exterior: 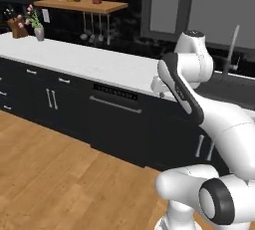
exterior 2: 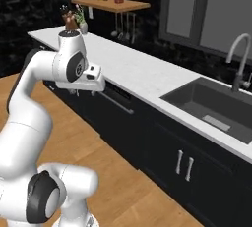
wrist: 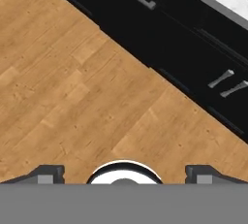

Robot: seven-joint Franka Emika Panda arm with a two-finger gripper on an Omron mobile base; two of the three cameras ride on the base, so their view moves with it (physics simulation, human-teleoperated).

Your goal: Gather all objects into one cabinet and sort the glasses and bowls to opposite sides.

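Clearly the gripper (wrist: 124, 172), jaws wide and empty above the wood floor (wrist: 72, 87), should first find the wall cabinet.

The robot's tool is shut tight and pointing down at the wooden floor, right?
Not quite. The tool is open, its two dark fingertips standing far apart, as the hand view shows. It does point down at the brown wooden plank floor.

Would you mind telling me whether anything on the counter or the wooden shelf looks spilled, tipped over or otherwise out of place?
Nothing stands out. The white counter looks clean, the jars on the wooden shelf stand upright, the flower vase is upright near the counter's far end, and the sink shows no spill.
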